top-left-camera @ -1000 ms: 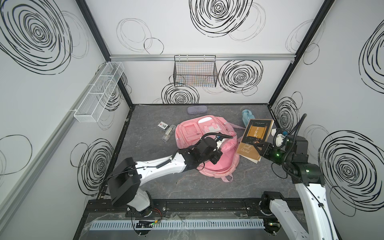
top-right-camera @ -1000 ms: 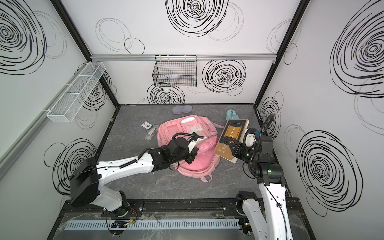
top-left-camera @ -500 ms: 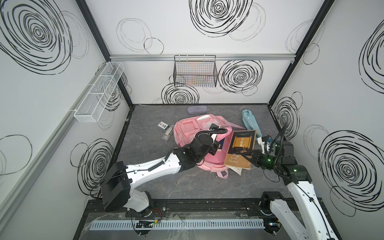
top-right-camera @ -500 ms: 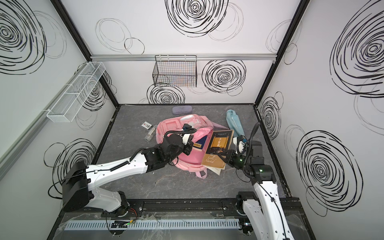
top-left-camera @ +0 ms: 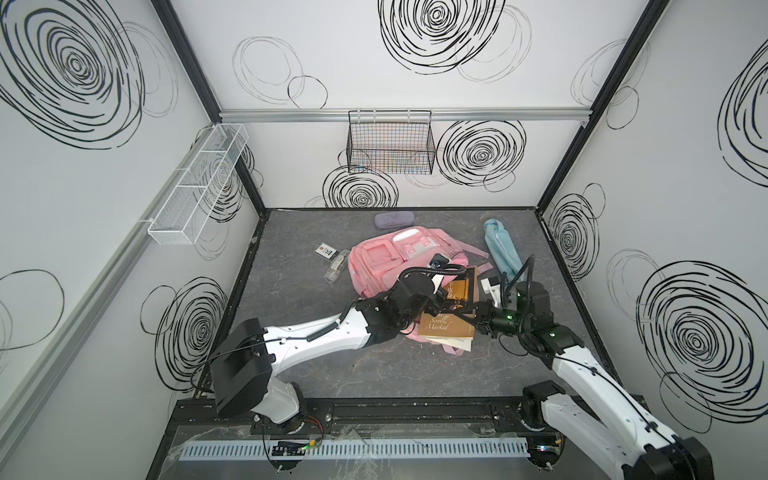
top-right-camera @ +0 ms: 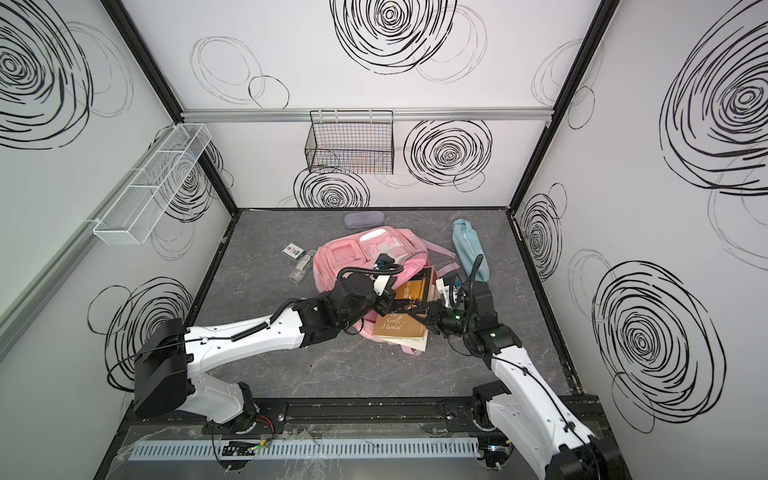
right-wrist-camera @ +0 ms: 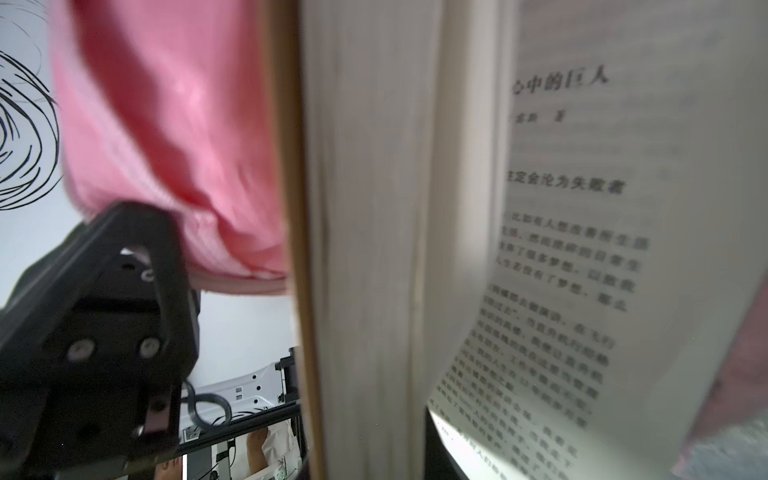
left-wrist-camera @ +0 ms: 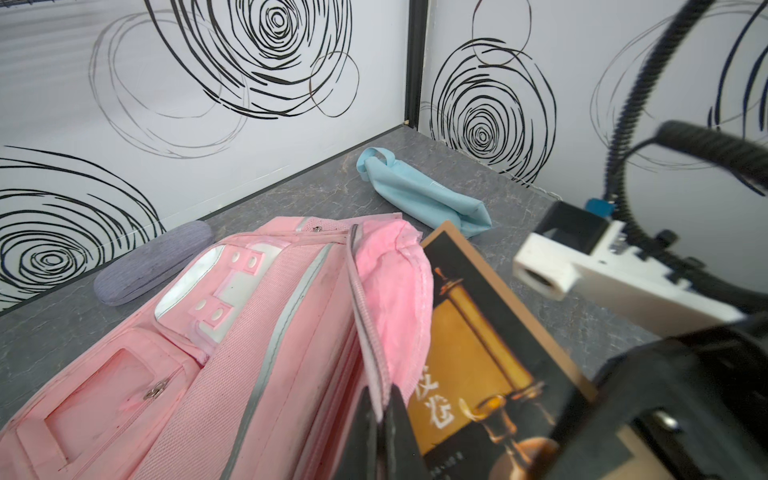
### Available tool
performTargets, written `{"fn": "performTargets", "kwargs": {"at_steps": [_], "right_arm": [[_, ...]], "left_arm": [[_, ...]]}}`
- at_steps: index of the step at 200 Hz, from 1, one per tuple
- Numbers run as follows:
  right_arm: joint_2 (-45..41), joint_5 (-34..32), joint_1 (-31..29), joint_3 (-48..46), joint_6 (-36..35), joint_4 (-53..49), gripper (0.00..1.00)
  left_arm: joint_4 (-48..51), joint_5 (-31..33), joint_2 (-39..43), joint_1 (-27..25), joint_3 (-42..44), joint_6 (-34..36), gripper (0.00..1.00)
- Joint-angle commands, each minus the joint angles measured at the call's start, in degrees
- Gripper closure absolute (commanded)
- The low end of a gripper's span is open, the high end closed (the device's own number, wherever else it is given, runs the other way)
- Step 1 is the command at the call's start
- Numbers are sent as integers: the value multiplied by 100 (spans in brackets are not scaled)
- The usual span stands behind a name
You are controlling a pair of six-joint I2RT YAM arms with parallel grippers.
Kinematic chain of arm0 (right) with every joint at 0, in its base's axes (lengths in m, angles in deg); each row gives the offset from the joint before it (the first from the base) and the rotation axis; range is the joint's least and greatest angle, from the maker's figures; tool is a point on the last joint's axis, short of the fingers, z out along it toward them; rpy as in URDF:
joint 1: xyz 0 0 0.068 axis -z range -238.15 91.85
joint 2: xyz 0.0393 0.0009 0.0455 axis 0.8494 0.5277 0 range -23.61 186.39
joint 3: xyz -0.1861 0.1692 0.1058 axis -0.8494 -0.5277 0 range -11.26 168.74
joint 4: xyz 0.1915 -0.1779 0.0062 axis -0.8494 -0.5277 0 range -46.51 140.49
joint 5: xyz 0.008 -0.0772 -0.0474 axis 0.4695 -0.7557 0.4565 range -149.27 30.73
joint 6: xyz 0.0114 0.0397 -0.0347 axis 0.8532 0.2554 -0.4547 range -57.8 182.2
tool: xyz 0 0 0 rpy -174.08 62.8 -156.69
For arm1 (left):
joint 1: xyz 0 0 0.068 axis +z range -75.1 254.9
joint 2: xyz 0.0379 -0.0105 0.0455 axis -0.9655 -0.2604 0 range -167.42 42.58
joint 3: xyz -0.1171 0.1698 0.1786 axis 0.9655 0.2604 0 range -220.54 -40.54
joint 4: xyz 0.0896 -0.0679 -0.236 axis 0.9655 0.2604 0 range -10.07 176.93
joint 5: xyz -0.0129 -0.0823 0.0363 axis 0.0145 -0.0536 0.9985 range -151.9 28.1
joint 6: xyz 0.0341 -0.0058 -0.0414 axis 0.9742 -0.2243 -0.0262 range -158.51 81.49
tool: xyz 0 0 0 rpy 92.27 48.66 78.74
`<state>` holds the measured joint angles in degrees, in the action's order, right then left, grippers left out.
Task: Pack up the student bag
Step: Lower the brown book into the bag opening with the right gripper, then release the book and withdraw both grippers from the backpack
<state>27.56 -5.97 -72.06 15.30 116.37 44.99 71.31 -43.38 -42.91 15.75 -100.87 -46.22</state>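
Fabric along the open mouth of the student bag [top-left-camera: 386,262], a large pink fabric backpack lying at the centre of the grey stone-patterned table [top-left-camera: 332,374] in both top views, is being held up by our left gripper [left-wrist-camera: 380,409], whose jaws are pressing fully together on that thin edge. Our right gripper [top-left-camera: 478,318] is clamping 1 thick paperback book with a black-and-tan cover [top-left-camera: 442,328], jaws only narrowly apart, and we are angling its upper end into the opening, just right of centre. Loose pages are drooping open beneath the book in the right wrist view; we are judging that they could catch on the rim and crease. Pushing could also drag the fabric out of the left pinch, letting the mouth collapse, or slide the whole bag toward the light-blue fabric pouch [top-left-camera: 500,245] at upper right. The 2 grippers are working close together, so a knock between them is possible.
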Motion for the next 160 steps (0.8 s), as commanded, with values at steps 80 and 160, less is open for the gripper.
{"fn": "performTargets", "kwargs": {"at_steps": [80, 160], "right_arm": [[3270, -560, -81, 1137, -147, 2283, 43], [987, -1575, 1088, 218, -1807, -911, 29]], "left_arm": [[-693, -567, 419, -131, -248, -160, 100], [-702, -725, 488, 52, -195, -317, 98]]}}
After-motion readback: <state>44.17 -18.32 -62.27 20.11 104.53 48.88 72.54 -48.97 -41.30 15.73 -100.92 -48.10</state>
